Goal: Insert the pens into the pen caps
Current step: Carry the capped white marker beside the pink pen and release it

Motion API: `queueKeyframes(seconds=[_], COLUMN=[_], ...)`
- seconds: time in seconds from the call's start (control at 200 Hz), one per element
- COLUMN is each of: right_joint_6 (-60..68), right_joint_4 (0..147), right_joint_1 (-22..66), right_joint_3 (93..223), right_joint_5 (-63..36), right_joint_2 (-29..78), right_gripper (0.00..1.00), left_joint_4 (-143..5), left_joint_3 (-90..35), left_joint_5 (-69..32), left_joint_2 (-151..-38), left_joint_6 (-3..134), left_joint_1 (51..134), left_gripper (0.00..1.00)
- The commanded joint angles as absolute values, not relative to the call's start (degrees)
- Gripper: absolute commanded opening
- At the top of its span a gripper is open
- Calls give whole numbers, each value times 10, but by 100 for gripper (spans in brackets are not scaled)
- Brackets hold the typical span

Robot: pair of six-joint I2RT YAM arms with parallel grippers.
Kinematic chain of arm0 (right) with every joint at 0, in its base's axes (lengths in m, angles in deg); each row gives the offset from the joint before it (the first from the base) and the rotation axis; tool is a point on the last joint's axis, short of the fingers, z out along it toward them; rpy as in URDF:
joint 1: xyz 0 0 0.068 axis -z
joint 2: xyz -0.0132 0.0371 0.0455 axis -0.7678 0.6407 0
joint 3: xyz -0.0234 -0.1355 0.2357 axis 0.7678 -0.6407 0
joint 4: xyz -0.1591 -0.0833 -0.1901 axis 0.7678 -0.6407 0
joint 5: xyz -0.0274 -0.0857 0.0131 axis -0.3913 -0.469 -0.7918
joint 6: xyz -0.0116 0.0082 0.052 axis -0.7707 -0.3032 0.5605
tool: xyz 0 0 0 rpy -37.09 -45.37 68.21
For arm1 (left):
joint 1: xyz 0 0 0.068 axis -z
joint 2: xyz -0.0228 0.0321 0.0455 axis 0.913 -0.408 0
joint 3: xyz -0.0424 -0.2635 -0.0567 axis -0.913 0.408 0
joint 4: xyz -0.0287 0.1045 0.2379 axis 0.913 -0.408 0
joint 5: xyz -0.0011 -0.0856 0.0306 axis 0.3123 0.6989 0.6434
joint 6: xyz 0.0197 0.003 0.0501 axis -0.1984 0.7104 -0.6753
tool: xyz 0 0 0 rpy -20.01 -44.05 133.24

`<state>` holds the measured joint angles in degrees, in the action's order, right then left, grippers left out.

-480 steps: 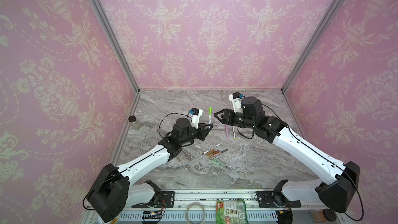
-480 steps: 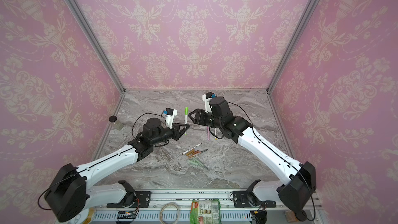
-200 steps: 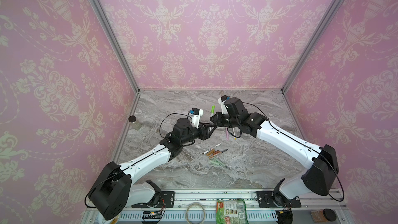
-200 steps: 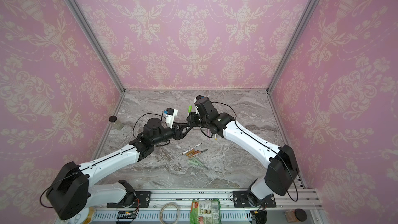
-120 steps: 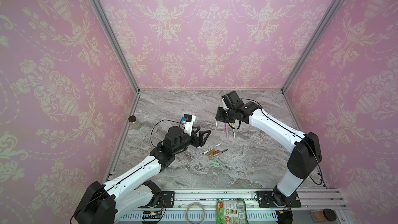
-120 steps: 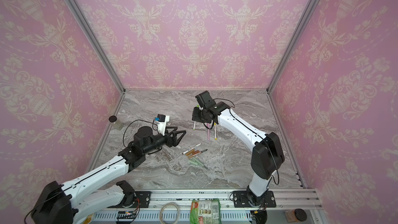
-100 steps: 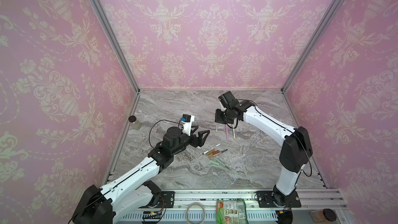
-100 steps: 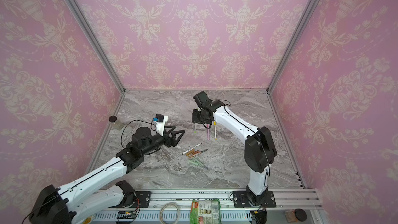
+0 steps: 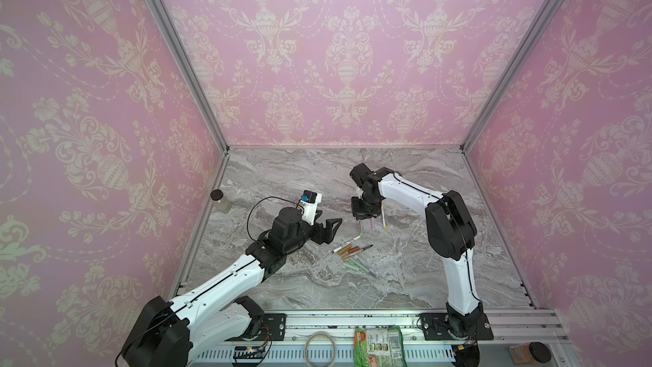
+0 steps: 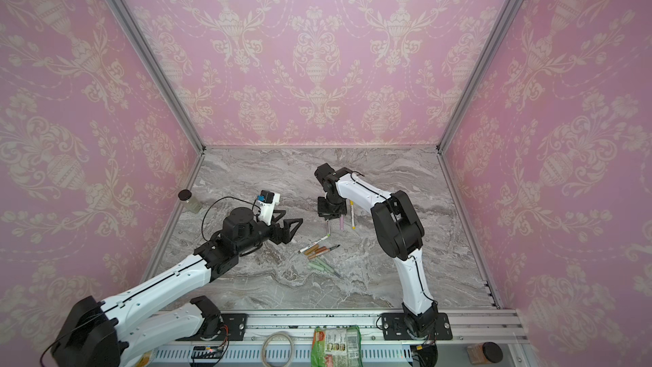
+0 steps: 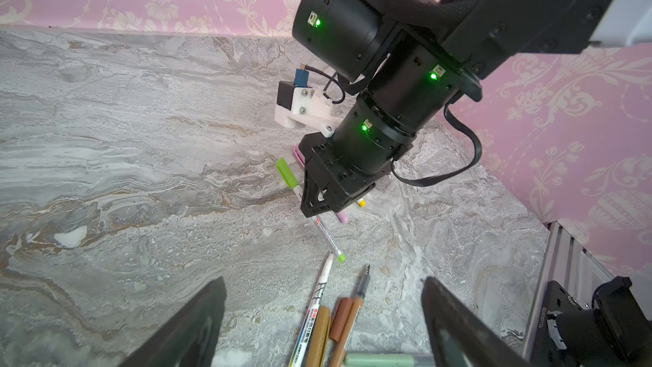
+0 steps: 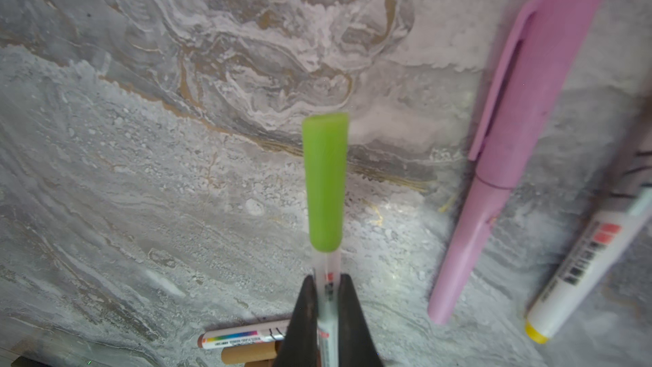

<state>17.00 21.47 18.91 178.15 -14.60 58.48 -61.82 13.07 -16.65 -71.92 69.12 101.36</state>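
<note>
In both top views your left arm stretches low from the near rail (image 9: 352, 319), and the left tool (image 9: 326, 221) (image 10: 287, 220) gapes wide and empty just short of a loose cluster of pens and caps (image 9: 351, 252). Your right arm rises, folds at the elbow and drops the right tool (image 9: 360, 216) straight down onto a green-capped pen (image 9: 360, 230), pinched tight, beside a pink pen (image 9: 372, 223) and a yellow-ended pen (image 9: 383, 219). All this sits on the grey marbled surface (image 9: 282, 178). Pink damask walls (image 9: 352, 47) close in three sides, and a small jar (image 9: 219, 200) stands by the left wall. The left wrist view shows you both spread fingers (image 11: 197, 323) framing the cluster (image 11: 331, 319), with the right tool (image 11: 315, 206) beyond. The right wrist view shows the right tool (image 12: 326, 289) gripping the white barrel below the bright green cap (image 12: 325, 185), with the pink pen (image 12: 511, 157) lying alongside.
</note>
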Motion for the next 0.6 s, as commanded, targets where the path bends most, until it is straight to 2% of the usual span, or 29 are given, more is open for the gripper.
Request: queueKeyframes(seconds=[0.0,0.595], right_joint_6=[158,170], right_joint_4=[216,243], right_joint_1=[198,215], right_joint_3=[1794,1801], right_joint_5=[-135,-127], right_joint_2=[592,620], right_gripper=[0,0], left_joint_4=[-628,-630], left_joint_3=[109,94], left_joint_5=[-166,-156], left_joint_2=[-725,-749], left_joint_6=[677,687], left_joint_1=[1010,1010], left_gripper=[89,89])
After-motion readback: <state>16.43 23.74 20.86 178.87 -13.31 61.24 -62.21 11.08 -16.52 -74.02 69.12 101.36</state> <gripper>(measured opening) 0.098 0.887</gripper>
